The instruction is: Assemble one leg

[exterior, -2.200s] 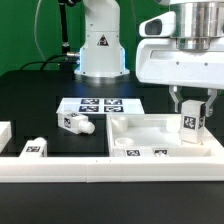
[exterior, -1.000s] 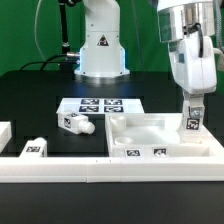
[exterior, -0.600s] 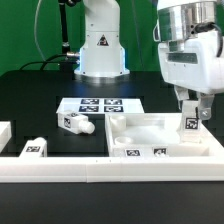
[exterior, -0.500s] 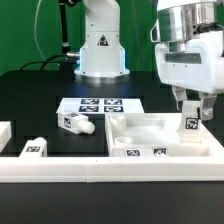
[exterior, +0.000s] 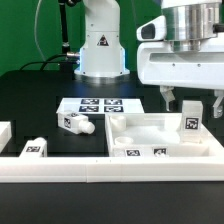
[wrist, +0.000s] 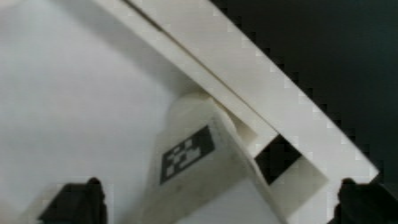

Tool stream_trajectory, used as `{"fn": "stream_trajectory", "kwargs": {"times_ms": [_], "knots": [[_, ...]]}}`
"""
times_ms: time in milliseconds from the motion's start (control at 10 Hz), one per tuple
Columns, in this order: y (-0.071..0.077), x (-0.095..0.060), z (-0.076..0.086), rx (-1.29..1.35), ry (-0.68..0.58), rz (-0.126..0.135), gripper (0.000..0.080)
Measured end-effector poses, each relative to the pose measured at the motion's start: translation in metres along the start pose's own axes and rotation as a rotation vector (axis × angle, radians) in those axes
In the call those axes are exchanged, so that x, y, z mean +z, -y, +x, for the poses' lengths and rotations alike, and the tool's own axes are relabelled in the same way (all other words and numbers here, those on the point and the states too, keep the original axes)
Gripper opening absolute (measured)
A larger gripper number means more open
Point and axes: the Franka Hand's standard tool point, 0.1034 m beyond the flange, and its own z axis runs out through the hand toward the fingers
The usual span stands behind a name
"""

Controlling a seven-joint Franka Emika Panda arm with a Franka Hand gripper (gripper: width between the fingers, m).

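The leg (exterior: 190, 126) stands upright in the panel's (exterior: 150, 132) corner at the exterior view's right, against the raised rim. The gripper (exterior: 190, 105) hangs just above it, jaws released and spread to either side, not touching the leg (wrist: 192, 152).

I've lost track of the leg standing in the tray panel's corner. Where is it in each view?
Exterior view: the leg stands upright in the tray panel at its corner on the exterior view's right, between the open tool fingers.
Wrist view: the leg sits mid-frame against the rim.
Shared landmark: the leg's black-and-white tag.
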Motion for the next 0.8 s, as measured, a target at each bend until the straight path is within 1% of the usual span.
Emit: {"fn": "stream_trajectory", "kwargs": {"times_ms": [100,200,300,600,800], "knots": [[0.0028,-0.0013,-0.0004,-0.107,0.009,-0.024,0.0649],[0.0059,-0.0012,0.0028,-0.268,0.013,-0.046,0.0649],[0.0073,-0.0011,0.0054,-0.337,0.012,-0.046,0.0649],[0.0070,-0.0008,0.0065,-0.520,0.011,-0.043,0.0649],[0.0069,-0.0007,0.0064,-0.522,0.012,-0.043,0.0379]]}}
